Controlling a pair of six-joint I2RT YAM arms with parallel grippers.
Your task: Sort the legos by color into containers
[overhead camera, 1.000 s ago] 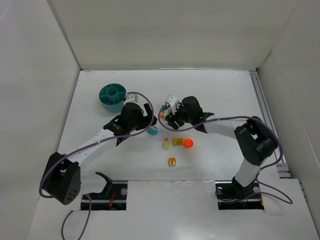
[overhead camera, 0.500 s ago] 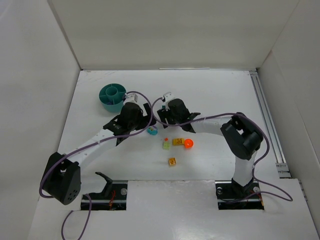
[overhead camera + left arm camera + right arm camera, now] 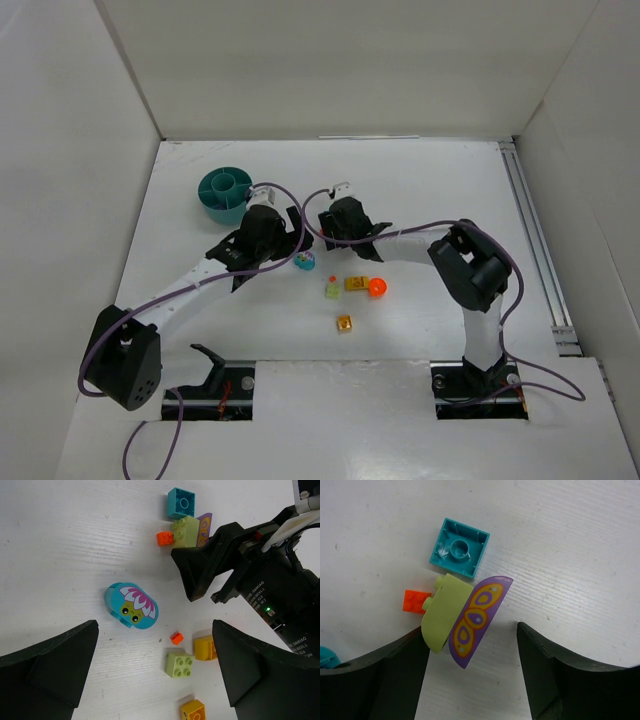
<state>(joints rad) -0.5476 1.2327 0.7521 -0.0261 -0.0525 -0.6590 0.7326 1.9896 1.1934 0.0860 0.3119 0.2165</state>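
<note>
Three views divide the scene between them. Only the top view shows the teal bowl (image 3: 224, 194), which stands on the tabletop (image 3: 430, 190) at the far left, just beyond the wrist of the left arm (image 3: 190, 282). That view alone also shows an orange round piece (image 3: 377, 288) touching or just beside a yellow brick (image 3: 355, 283). The bowl's compartments can be seen there, around a round cup in the middle.

The left wrist view shows the left jaws spread wide and holding nothing. A teal rounded piece with a flower print (image 3: 132, 607) lies on the tabletop ahead of the gap. Nearer lie a tiny orange bit (image 3: 176, 638), a lime green square brick (image 3: 180, 665), the yellow brick (image 3: 205, 647) and an orange-yellow brick (image 3: 193, 711). The black fingers (image 3: 200, 570) of the right arm reach in from the right, next to a small cluster.

The right wrist view shows that cluster closely. It holds a teal square brick (image 3: 460, 547) lying hollow side up, a lime green sloped brick (image 3: 442, 615), a purple wing piece with a yellow pattern (image 3: 477, 612) leaning against the sloped brick, and a small orange brick (image 3: 416, 601) at its left. The right jaws are open and grip nothing. They straddle the lime and purple pair. The left finger (image 3: 375, 675) is close against the lime brick, but I cannot tell whether it touches. The right finger stands clear of the wing.
</note>
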